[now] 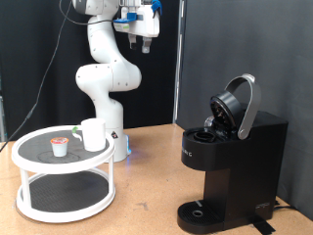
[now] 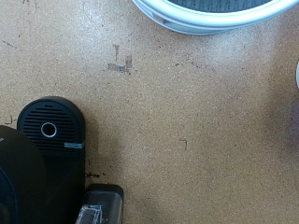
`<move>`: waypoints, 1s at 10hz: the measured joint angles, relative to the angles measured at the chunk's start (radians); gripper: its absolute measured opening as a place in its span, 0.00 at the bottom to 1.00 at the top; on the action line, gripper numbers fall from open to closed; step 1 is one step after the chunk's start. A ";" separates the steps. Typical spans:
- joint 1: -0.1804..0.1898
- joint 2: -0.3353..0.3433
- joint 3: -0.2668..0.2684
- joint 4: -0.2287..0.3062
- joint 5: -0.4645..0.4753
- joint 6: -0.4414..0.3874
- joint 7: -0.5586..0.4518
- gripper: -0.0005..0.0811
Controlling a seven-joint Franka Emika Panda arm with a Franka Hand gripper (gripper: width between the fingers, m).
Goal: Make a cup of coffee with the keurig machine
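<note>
Gripper (image 1: 145, 41) is parked high at frame top, grip state open; cup (image 1: 93, 134) sits beside pod (image 1: 61, 146) on white tray (image 1: 59, 204) lower left, keurig machine (image 1: 231, 157) lid-open lower right; a centred approach is advised.

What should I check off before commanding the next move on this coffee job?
1. Keurig machine lid raised: ok, it stands open.
2. Drip base free of a cup: ok, nothing sits on it.
3. Cup upright on the white tiered stand: ok.
4. Pod on the same stand beside the cup: ok.
5. Tool clear of objects: ok, it hangs high above the table.
6. Tool open or shut: open.
</note>
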 joint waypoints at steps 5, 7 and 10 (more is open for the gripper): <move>-0.024 0.019 -0.113 0.001 -0.038 -0.001 -0.143 0.91; -0.046 0.039 -0.168 0.007 -0.067 0.008 -0.193 0.91; -0.052 0.048 -0.184 0.012 -0.069 0.008 -0.215 0.91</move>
